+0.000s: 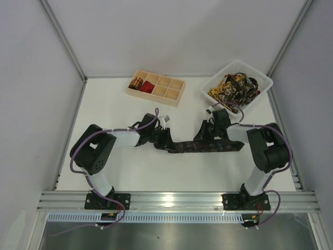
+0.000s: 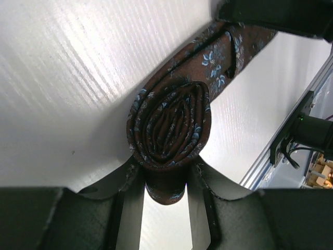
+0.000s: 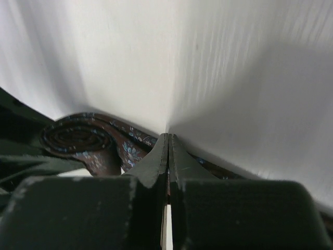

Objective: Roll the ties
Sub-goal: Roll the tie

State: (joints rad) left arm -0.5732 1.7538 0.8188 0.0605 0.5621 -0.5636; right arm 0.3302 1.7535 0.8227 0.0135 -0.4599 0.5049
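While the left gripper [image 2: 165, 179] clamps the coiled end of the dark brown, blue-flowered fabric necktie [image 1: 208, 147] at the centre of the white table [image 1: 130, 172], the right gripper [image 3: 167, 139] has its jaws together, tips against the flat length. Pale wooden compartment tray [image 1: 152, 98], 11 o'clock: one gold-and-black tie coil [image 1: 136, 83], one red tie coil [image 1: 149, 86]. White plastic basket [image 1: 244, 65], 2 o'clock: heaped gold-and-black patterned ties [image 1: 234, 88].

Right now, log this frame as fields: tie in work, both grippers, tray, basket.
tie in work: brown tie, lying flat, left end rolled into a coil
left gripper: clamped on the coil
right gripper: shut, tips at the flat stretch
tray: one patterned roll, one red tie
basket: loose patterned ties
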